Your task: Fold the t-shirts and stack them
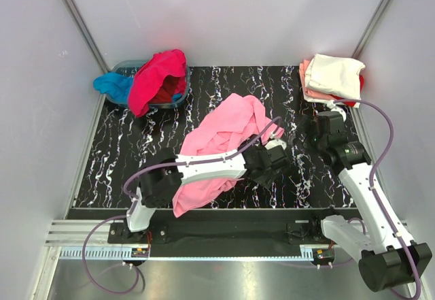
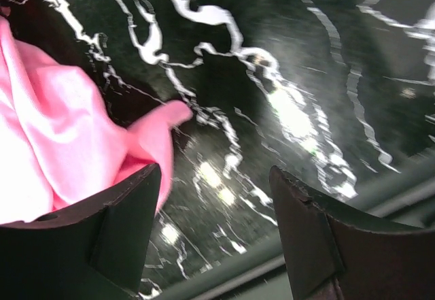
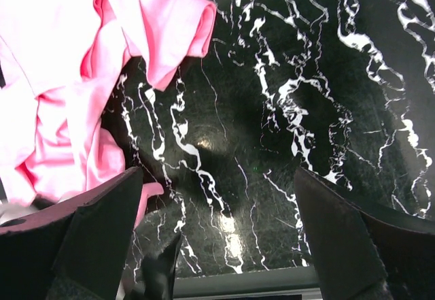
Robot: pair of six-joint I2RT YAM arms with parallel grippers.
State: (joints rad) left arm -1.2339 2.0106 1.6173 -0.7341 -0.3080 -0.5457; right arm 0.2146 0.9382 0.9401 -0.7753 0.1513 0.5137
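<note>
A light pink t-shirt (image 1: 224,140) lies crumpled in the middle of the black marbled table (image 1: 122,164). My left arm reaches across it, and my left gripper (image 1: 283,169) sits just past its right edge. In the left wrist view the left gripper (image 2: 214,208) is open over bare table, with a flap of the light pink t-shirt (image 2: 61,143) against the tip of the left finger. My right gripper (image 1: 318,135) hovers to the right. It stands wide open (image 3: 217,205) and empty, with the pink t-shirt (image 3: 75,75) to its left. A folded stack (image 1: 333,75) lies at the back right, cream white over salmon and red.
A grey-blue basin (image 1: 126,64) stands at the back left, holding a hot pink t-shirt (image 1: 160,79) and a bright blue t-shirt (image 1: 112,86) that hangs over its left side. White walls enclose the table on three sides.
</note>
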